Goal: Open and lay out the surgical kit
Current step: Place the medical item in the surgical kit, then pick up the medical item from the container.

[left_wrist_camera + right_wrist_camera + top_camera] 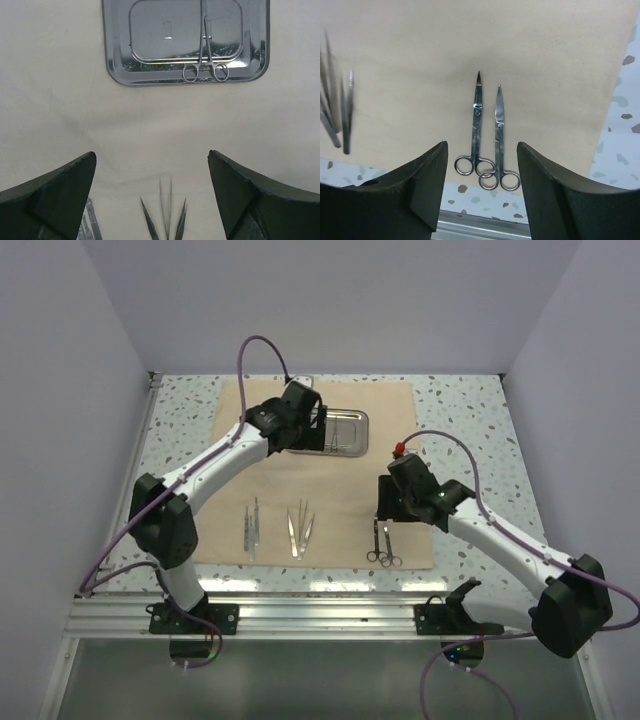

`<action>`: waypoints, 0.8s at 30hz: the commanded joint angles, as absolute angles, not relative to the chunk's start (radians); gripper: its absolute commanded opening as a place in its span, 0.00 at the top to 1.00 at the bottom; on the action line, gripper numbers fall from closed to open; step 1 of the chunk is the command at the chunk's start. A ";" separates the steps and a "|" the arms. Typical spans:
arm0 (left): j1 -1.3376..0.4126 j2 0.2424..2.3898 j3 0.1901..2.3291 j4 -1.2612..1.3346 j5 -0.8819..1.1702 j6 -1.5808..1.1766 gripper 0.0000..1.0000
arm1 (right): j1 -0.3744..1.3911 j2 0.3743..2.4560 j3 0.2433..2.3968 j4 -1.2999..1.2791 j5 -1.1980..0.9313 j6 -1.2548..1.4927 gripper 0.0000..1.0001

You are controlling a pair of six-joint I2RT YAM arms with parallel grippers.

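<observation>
Bare counter point(460, 420) strips run along the left and right edges, both passable. The middle band of the cloth wrap point(330, 480) is open between the steel tray point(150, 30) at the far edge and the instrument row at the near edge. The left arm point(230, 455) overhangs the tray's left end. One clamp point(205, 50) lies in the tray. Near row: scalpel handles, tweezers point(300, 530) and scissors point(487, 135), with gaps between the groups. The scissors' rings overlap, so there's no room between them. The right gripper point(481, 150) hangs above them with its jaws apart.
</observation>
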State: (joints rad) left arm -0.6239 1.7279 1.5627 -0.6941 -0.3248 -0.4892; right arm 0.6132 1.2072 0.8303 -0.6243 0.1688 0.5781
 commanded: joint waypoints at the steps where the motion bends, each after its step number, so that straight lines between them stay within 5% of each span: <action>1: -0.634 1.839 1.666 -0.652 -0.339 -0.457 0.03 | 0.612 1.112 0.917 -0.756 0.218 0.548 0.39; 17: -0.632 2.425 2.276 -0.620 -0.276 -0.407 0.04 | 0.612 0.848 1.022 -1.068 0.288 0.586 0.39; 24: -0.617 2.526 2.304 -0.542 -0.285 -0.403 0.05 | 0.612 0.923 1.066 -1.091 0.295 0.597 0.40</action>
State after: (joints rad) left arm -0.6292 2.4935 2.2543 -0.6106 -0.2832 -0.4252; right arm 0.6132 0.8928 1.0325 -1.0634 0.2787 0.5781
